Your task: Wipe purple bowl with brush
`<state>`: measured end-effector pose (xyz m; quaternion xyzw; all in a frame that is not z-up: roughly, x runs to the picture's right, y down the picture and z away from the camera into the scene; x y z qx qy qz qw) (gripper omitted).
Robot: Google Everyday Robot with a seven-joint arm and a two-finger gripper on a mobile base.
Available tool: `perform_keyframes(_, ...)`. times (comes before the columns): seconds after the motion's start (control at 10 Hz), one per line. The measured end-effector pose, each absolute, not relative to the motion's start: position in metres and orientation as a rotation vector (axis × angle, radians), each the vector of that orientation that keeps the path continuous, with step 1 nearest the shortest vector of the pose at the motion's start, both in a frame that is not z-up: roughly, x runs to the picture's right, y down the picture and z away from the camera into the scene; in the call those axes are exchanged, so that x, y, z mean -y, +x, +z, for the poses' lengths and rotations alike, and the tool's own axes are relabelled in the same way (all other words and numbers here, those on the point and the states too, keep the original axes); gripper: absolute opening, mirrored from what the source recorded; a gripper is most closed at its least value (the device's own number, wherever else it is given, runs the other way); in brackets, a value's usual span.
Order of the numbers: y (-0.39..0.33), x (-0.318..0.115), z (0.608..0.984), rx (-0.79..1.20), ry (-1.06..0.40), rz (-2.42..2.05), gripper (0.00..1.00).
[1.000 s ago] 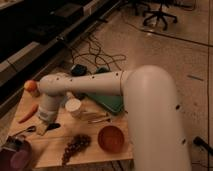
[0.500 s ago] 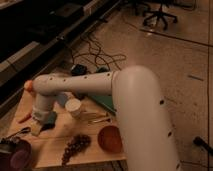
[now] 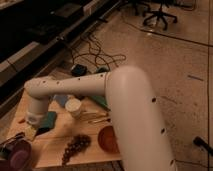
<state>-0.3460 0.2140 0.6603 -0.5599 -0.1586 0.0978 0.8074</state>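
Note:
The purple bowl [image 3: 19,156] sits at the front left corner of the wooden table [image 3: 50,150]; it is glossy and dark. My white arm reaches in from the right, bends at the elbow and points down at the table's left side. The gripper [image 3: 26,133] hangs below the wrist, just above and to the right of the purple bowl. A pale patch with a thin dark piece [image 3: 14,140] lies between the gripper and the bowl's rim. I cannot tell whether it is the brush or whether the gripper holds it.
A teal block [image 3: 47,123] lies right beside the wrist. A white cup [image 3: 74,107], thin pale sticks [image 3: 98,119], a dark grape bunch [image 3: 75,145] and an orange-brown bowl [image 3: 107,139] stand to the right. A green item [image 3: 100,102] lies under the arm. Cables cross the floor behind.
The arm has moved a little to the left, with the gripper still at the table's left side, close to the purple bowl. The camera view has not shifted.

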Motion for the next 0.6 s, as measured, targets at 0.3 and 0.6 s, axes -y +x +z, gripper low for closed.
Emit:
perform_keyframes(0.3, -0.333, -0.226, 0.653, 0.333, -1.207, 0.205, 0.00)
perform_keyframes(0.6, -0.307, -0.238, 0.645, 0.316, -1.211, 0.241, 0.00)
